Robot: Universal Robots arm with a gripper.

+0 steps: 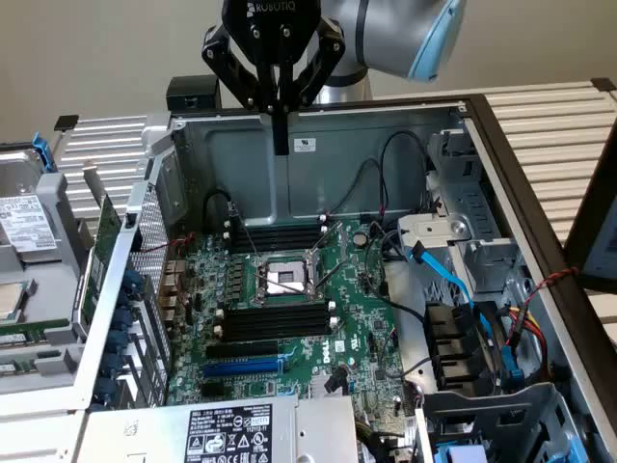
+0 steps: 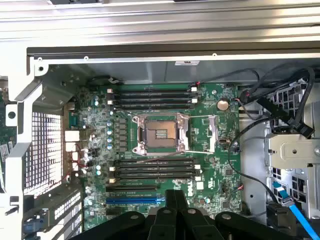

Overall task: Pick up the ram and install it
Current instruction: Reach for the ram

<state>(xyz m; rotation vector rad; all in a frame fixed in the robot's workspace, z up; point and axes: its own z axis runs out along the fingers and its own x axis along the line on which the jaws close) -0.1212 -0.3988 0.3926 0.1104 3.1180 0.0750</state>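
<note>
My gripper (image 1: 281,145) hangs above the back wall of the open computer case, fingers shut together with nothing seen between them. In the wrist view the gripper (image 2: 175,196) points down over the green motherboard (image 2: 210,165). Below it lie black memory slots (image 2: 152,167) with white end clips, and more black slots (image 2: 150,98) beyond the CPU socket (image 2: 160,134). I cannot make out the ram for certain. Thin green boards (image 1: 27,335) lie outside the case at the exterior view's left, and I cannot tell whether one is the ram.
A blue slot (image 1: 241,367) runs near the board's front edge. Black and blue cables (image 1: 453,280) and drive bays crowd the exterior view's right. A perforated metal bracket (image 1: 145,251) and the power supply label (image 1: 227,431) border the board. The case walls stand high all round.
</note>
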